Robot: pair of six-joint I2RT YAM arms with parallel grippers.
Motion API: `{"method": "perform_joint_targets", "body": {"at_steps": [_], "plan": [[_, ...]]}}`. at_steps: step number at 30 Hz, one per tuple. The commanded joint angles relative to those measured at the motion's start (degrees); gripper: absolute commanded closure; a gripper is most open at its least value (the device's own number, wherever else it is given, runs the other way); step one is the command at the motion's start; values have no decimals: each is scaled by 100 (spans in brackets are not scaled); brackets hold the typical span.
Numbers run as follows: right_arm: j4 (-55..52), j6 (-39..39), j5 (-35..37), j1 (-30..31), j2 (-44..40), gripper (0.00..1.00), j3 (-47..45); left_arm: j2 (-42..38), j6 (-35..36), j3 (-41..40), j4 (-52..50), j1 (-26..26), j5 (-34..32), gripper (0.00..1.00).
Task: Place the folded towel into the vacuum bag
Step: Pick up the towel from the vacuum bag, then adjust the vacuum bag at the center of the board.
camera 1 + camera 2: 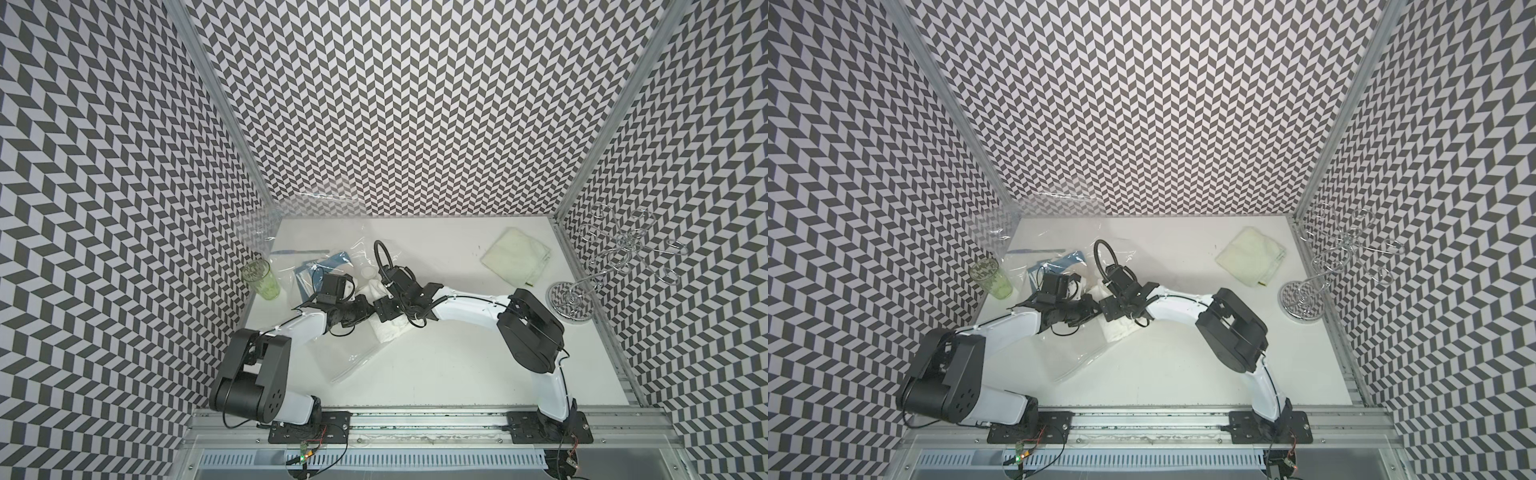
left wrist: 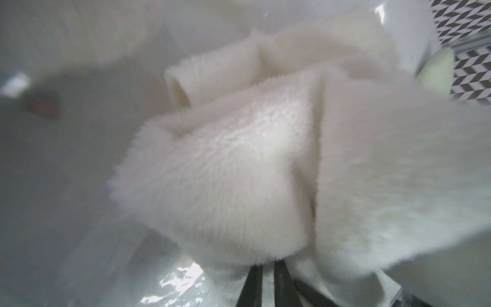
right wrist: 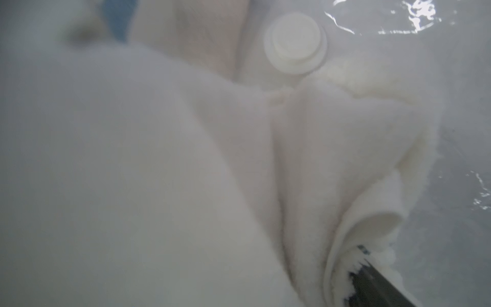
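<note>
Left claw is clamped on the white towel, whose folds gather at its tips. The right claw stands apart, one finger at the towel's rolled edge. The towel lies bunched on the clear bag, its length running from the claws to the valve cap.

Walls papered in a dark grey and white chevron pattern are closing in the white worktop along its far, left and right edges. Aluminium posts are rising from its two far corners, and an aluminium rail is running along its near edge. Soft, even light is falling over it.
</note>
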Motion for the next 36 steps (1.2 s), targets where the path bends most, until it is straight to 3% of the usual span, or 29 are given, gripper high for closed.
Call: {"method": "perform_joint_targets", "body": {"at_steps": [1, 3, 11, 20, 25, 31, 36], "plan": [[-1728, 57, 333, -13, 770, 21, -394, -488, 292, 360, 133, 26, 346, 86], [-1756, 53, 377, -13, 790, 26, -391, -503, 355, 426, 9, 25, 313, 86], [-1683, 184, 756, -470, 470, 64, -973, -415, 583, 616, -245, -113, 111, 81], [-1415, 149, 620, -1587, -919, 71, -2723, 737, 471, 865, 164, -566, -567, 78], [-1522, 321, 374, -1673, -1894, 73, -3242, 1798, 516, 1534, 287, -838, -876, 79], [-2002, 501, 367, -1784, -2922, 79, -2662, 2502, 932, 2357, -19, -952, -1367, 77], [-2249, 497, -36, -2177, -3772, 83, -1981, 1916, 1471, 2730, -792, -1177, -1781, 68]]}}
